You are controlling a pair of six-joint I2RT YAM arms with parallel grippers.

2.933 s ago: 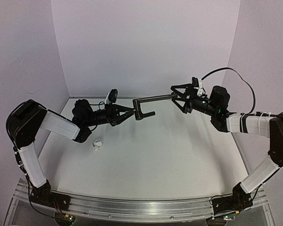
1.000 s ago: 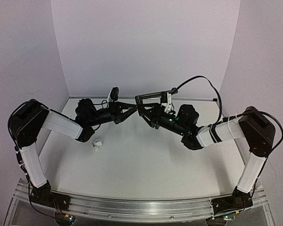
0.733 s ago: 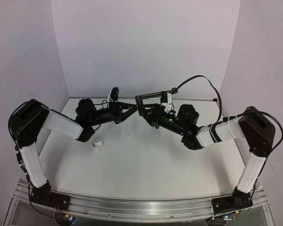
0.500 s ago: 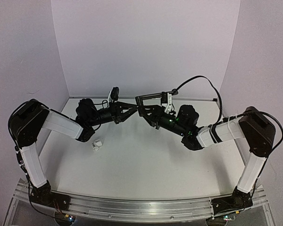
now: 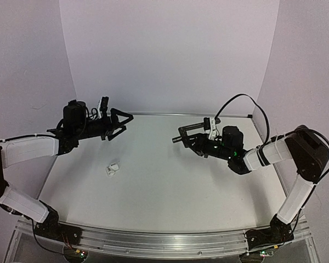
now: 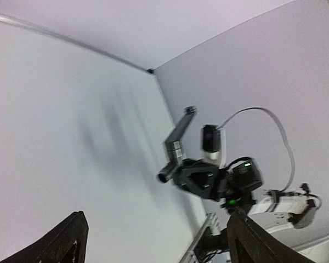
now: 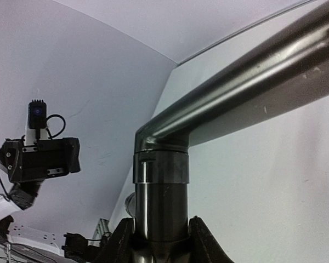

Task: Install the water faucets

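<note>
Underneath everything, the white table [image 5: 170, 186] spreads between pale walls, with both arms reaching over its far half. The left arm [image 5: 27, 150] stretches from the left edge, and the left gripper [image 5: 126, 124] hangs above the far-left part of the table. Its fingers [image 6: 66, 244] are spread wide with nothing between them. The right arm [image 5: 274, 153] bends in from the right side, and the right gripper [image 5: 193, 139] is clenched on the black faucet [image 5: 194, 127], which it carries above the far-right-centre of the table. In the right wrist view the two fingertips [image 7: 120, 241] press either side of the faucet's round stem, just below the elbow where the long rod turns off to the right. The two grippers face each other, well apart. The small white fitting [image 5: 113, 169] lies on the table surface left of centre, nearer than the left gripper and touched by neither arm.
</note>
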